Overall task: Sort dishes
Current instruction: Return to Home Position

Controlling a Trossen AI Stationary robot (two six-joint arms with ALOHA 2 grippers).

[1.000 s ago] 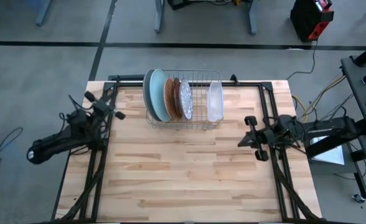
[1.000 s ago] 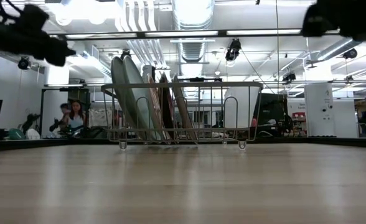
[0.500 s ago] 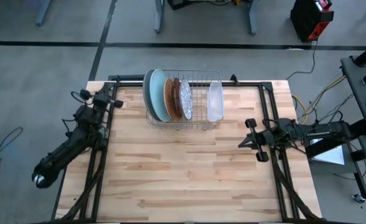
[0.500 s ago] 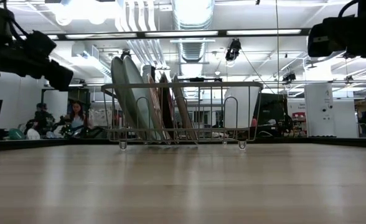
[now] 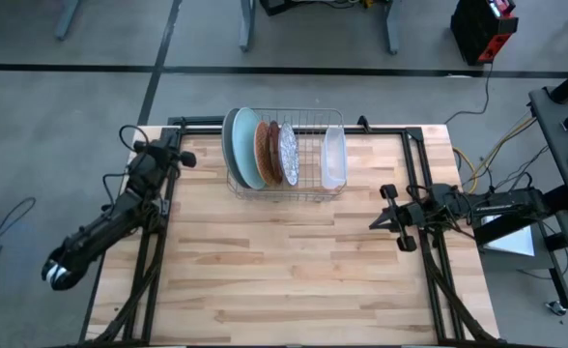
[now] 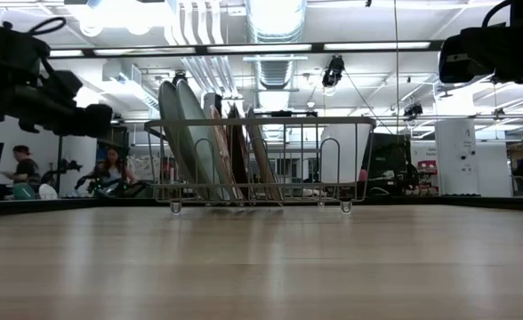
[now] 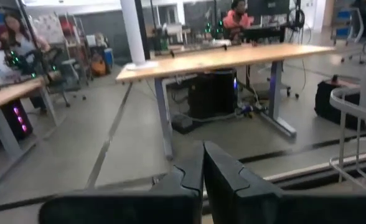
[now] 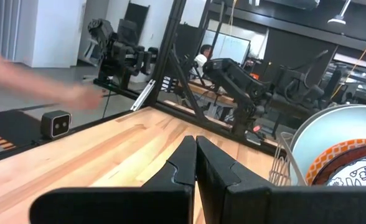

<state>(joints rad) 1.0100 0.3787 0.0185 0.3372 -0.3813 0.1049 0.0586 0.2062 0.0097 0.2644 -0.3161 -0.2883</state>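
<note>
A wire rack (image 5: 303, 121) stands at the middle of the table's far edge. Plates stand on edge in its slots: large grey (image 5: 232, 145), pale blue (image 5: 248, 150), orange-and-white (image 5: 263, 153), dark red (image 5: 274, 150) and silvery-white (image 5: 289, 155). The low view shows them leaning in the rack (image 6: 244, 191). My left gripper (image 5: 183, 157) hovers shut over the far-left corner, left of the rack. My right gripper (image 5: 374, 221) hovers shut over the table's right side, nearer than the rack. The right wrist view shows the pale blue plate (image 8: 332, 134) ahead.
A clear plastic tub (image 5: 333, 158) stands on edge in the rack's right end. Bare wooden tabletop (image 5: 284, 271) stretches from the rack to the near edge. Dark frame rails (image 5: 154, 261) run along the left and right sides. People sit at desks beyond the table (image 6: 110, 169).
My left gripper has come down and moved a little toward the far edge and the rack, while its arm has swung round toward the table's near-left side. My right gripper has sunk slightly. The plates and the rack have stayed where they were.
</note>
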